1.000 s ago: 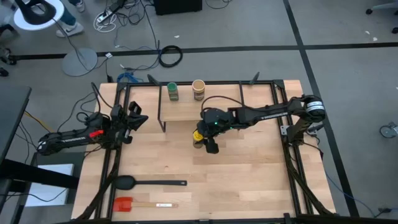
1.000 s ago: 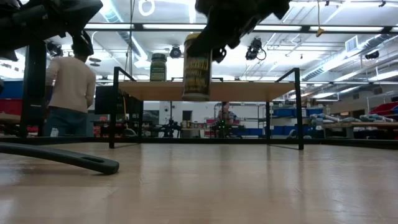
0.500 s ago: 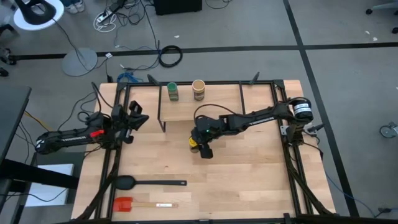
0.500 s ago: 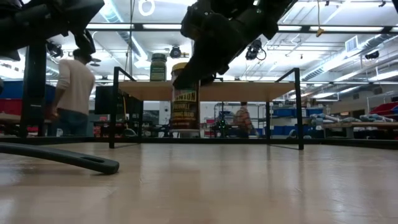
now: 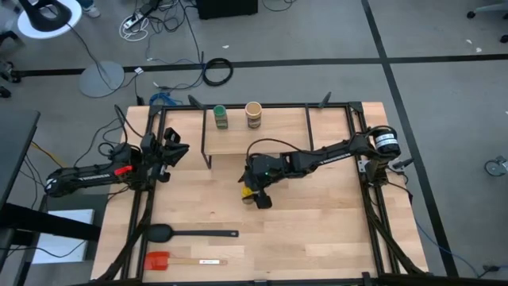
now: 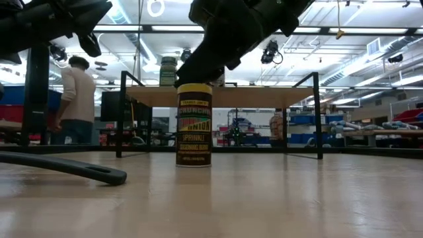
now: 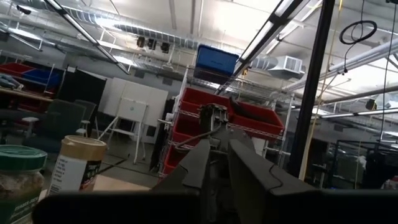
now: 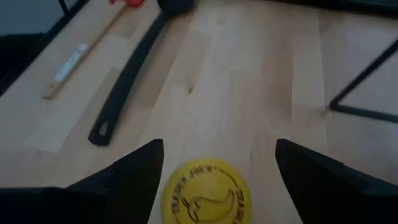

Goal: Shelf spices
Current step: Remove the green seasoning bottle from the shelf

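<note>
Yellow-lidded jar (image 6: 193,124) is standing upright on the worktop (image 5: 317,214) before the shelf (image 5: 262,135); the right tool (image 8: 214,163) is hovering, fingers apart. Likely light, rigid, smooth-sided: take its sides below the lid.

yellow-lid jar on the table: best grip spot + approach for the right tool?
Grip the yellow-lidded jar across its round body just under the lid, coming straight down. It stands upright on the tabletop, clear of the shelf, so its sides are free. The right tool already sits over it, open, fingers either side of the lid.
</note>
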Motion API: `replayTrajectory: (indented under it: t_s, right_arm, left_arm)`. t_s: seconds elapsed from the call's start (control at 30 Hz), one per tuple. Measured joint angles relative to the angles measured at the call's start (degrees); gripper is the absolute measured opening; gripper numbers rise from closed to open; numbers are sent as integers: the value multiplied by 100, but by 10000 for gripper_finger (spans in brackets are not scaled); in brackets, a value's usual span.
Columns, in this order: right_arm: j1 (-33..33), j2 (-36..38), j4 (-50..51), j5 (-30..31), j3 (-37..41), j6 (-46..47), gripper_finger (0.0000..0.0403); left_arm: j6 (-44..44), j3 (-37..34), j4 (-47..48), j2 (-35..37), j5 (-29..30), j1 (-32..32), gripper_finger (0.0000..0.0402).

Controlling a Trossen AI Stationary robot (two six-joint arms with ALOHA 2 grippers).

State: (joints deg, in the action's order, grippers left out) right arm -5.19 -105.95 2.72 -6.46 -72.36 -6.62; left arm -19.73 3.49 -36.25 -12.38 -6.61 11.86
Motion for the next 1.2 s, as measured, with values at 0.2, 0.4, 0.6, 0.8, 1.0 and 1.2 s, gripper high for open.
replayTrajectory:
  t_s: [0.2, 0.4, 0.6, 0.8, 1.0, 1.2]
  right_arm:
    - [-7, 44, -67, 160, 0, -108, 319]
    - [-12, 399, 116, 517, -256, -421, 320]
    - [-18, 1046, 309, 836, -655, -810, 321]
    - [-39, 1929, 880, 1148, -1000, -1210, 326]
    - [-145, 2946, 895, 1311, -1014, -1504, 330]
    - [-336, 3597, 906, 1607, -1016, -1464, 325]
  left_arm:
    - [0, 0, 4, 0, 210, -2, 63]
    - [10, 129, 243, -42, 1160, -1, 79]
    - [362, 787, 1178, -540, 1828, 0, 159]
    - [1265, 1891, 2296, -1489, 2312, 0, 268]
    - [2083, 3073, 3636, -2660, 2647, 15, 351]
    - [2421, 3923, 4267, -3624, 2951, 39, 369]
